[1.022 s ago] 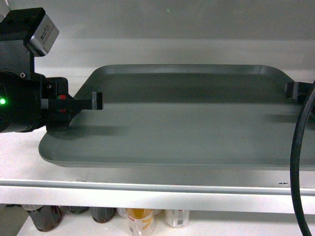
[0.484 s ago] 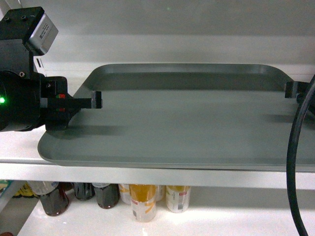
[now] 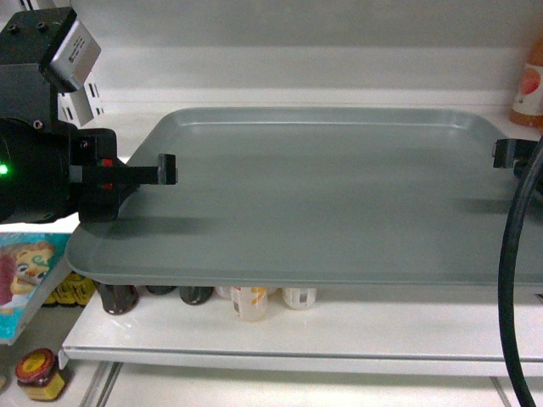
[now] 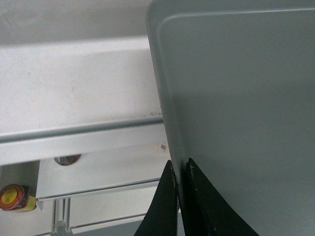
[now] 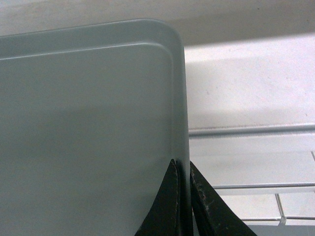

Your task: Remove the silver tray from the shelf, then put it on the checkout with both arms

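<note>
The silver tray (image 3: 322,203) hangs level in the air between the two arms, its near edge well out past the front of the shelf (image 4: 74,105). A second ago that near edge lay on the white shelf board, with the board's front lip below it. Half a second ago the lip still showed just below the near edge. Now a lower shelf board (image 3: 297,339) shows under the tray, with bottles and cans (image 3: 250,301) tucked in its shadow. So the tray has been lifted and drawn back from the shelf. I judge the first half of the task done and the carry to the checkout begun. The checkout itself is in no view.

The left gripper (image 3: 166,169) is pinched narrow on the tray's left rim, and the right gripper (image 3: 502,153) likewise on the right rim.

The head view gives the whole picture: both grips roughly opposite each other, an orange-labelled bottle (image 3: 528,85) at the far right, a jar (image 3: 36,373) and a printed packet (image 3: 25,280) low on the left. It cannot show the pinch itself. The wrist views do. In the left one the rim passes between two black fingers (image 4: 165,206), closed tight on it, with the shelf now lying beyond the tray's left edge. In the right one the other pair of fingers (image 5: 206,206) clamps the right rim near a rounded far corner.
</note>
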Robot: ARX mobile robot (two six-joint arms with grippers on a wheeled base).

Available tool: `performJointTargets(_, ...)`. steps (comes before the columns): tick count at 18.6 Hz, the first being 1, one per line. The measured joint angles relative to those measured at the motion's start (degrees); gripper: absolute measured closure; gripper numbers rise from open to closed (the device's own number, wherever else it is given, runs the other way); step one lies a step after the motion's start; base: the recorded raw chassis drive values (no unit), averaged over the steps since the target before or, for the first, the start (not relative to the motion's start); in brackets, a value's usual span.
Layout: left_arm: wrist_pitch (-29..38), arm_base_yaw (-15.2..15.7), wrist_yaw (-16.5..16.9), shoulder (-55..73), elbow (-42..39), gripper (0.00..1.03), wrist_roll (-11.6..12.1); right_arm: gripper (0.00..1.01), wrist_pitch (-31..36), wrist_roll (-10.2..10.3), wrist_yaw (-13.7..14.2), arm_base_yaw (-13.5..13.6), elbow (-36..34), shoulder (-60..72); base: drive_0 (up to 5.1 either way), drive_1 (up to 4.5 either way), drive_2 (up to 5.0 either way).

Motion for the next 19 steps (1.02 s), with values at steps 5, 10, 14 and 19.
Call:
performJointTargets(5,-0.28,0.0,0.02,0.0,0.0,1.0,0.02,0.98,-0.24,0.0,0.0,0.0,-0.15,0.0,0.2,-3.91,4.3)
performJointTargets(10,-0.15,-0.07,0.04,-0.02,0.0,1.0,0.04,0.98,-0.37,0.04,0.02,-0.02,-0.2,0.0,0.1,-4.06,4.2)
performJointTargets(14,0.07,-0.04,0.04,-0.02,0.02,1.0,0.04,0.98,-0.07,0.09,0.0,-0.04,-0.2,0.0,0.0,-4.1,4.2)
performJointTargets(19,0.04,-0.09,0.04,-0.02,0.02,1.0,0.04,0.98,0.02,0.13,0.02,-0.04,-0.22,0.0,0.0,-4.18,4.1)
